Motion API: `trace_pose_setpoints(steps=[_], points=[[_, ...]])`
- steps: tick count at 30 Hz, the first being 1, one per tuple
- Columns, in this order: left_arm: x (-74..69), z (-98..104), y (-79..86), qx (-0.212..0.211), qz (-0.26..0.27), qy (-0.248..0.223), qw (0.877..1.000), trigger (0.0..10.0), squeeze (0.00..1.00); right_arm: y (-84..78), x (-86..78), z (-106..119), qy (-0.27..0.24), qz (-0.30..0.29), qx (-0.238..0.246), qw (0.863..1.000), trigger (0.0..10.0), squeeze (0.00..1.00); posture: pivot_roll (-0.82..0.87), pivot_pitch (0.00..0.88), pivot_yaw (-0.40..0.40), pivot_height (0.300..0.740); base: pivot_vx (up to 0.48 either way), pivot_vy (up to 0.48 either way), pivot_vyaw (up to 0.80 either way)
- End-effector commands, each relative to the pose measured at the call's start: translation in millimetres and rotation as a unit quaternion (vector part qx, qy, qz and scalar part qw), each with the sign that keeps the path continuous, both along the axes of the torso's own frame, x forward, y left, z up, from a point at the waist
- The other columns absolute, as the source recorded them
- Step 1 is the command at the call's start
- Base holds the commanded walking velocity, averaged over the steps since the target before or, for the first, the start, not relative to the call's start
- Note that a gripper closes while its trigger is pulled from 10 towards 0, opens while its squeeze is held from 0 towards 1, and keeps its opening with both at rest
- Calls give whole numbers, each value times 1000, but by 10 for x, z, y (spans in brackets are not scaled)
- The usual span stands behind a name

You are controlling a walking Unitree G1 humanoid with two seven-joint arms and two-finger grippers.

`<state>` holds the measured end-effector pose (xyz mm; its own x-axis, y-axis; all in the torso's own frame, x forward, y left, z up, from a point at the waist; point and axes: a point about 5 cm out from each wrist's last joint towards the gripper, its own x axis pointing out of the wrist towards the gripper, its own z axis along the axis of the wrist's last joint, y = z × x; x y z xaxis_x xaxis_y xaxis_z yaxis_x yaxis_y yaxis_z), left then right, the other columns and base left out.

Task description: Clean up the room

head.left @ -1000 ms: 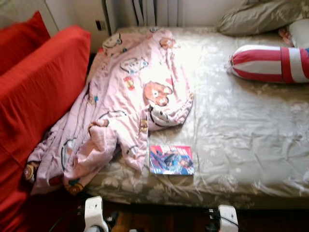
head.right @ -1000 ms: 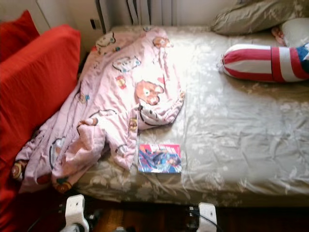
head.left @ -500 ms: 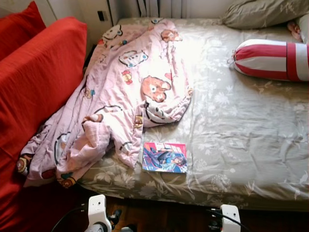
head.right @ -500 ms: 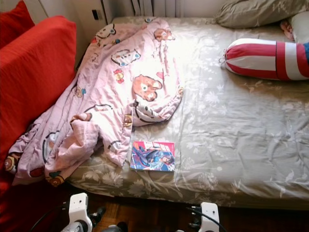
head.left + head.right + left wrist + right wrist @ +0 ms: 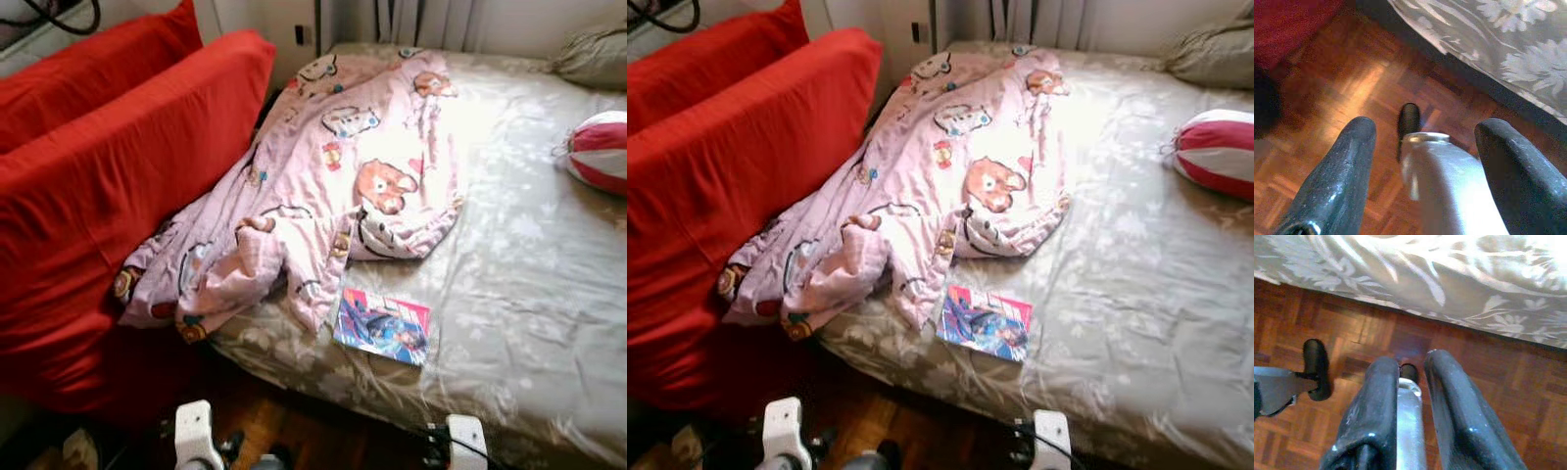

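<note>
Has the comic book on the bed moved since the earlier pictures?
No. The comic book lies just below the pink blanket's hem as before; the camera turned.
</note>
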<state>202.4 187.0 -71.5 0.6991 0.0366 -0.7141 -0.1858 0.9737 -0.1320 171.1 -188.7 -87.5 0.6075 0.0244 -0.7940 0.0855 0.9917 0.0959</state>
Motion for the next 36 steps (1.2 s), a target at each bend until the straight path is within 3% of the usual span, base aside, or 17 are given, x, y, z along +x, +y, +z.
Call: trace_pose_setpoints(steps=[1,23,36], points=[[-54,-30,26,2,1,13,1000,10000,0,25,-75,-38,13,-6,8,1000,10000,0,62,183,10,740,0,0,0],[-36,-23,-23,0,-7,7,1000,10000,0,27,-52,-21,0,5,10,1000,10000,0,53,167,4,740,0,0,132],[-46,-31,-47,-3,-9,7,1000,10000,0,22,-56,-21,-1,11,8,1000,10000,0,49,150,0,740,222,0,0]])
